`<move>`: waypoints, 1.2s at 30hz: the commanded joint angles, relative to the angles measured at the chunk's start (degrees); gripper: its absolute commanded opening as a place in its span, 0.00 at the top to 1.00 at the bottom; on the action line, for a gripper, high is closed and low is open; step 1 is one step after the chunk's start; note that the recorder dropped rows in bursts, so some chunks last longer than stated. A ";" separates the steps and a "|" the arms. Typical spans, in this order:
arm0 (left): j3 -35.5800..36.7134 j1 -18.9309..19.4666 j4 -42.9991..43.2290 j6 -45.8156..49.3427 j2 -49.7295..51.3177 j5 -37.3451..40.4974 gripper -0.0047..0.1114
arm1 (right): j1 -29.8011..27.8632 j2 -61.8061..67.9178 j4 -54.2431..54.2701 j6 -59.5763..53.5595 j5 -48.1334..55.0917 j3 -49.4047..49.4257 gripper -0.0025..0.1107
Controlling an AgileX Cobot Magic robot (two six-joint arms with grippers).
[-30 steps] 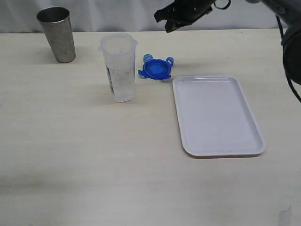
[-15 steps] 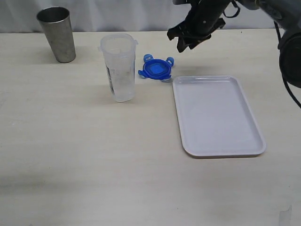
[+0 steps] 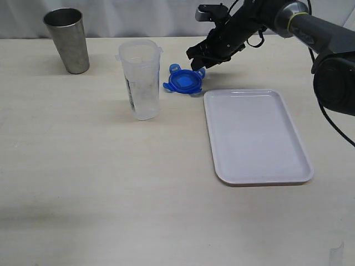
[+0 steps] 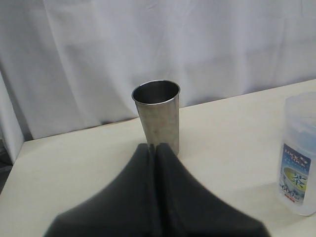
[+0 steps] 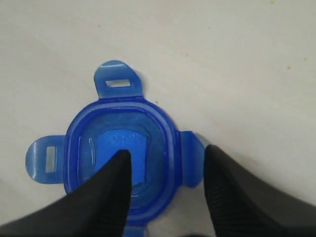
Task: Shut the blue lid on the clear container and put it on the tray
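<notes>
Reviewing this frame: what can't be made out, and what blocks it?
- Right wrist view: one flap of the blue lid is covered by the right gripper and cut by the frame edge. Whether it touches the lid cannot be told.
- Left wrist view: the clear container is cut off by the frame edge. The shut left gripper hides part of the steel cup's base.
- Exterior view: left gripper out of frame.

Exterior view high, angled down over counter, sharing the blue lid with close overhead right wrist, steel cup with low left wrist.
</notes>
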 commanded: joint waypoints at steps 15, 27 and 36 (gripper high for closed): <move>0.26 0.16 -0.35 -0.52 -0.26 -0.01 0.96 | -0.05 2.83 -0.19 -1.02 -1.41 0.11 0.59; 0.26 0.16 -0.35 -0.52 -0.26 -0.01 0.96 | 0.34 2.65 2.45 -5.92 0.64 -0.76 0.92; 0.26 0.16 -0.35 -0.52 -0.26 -0.01 0.96 | 1.15 0.88 2.26 -5.91 9.58 -9.99 0.94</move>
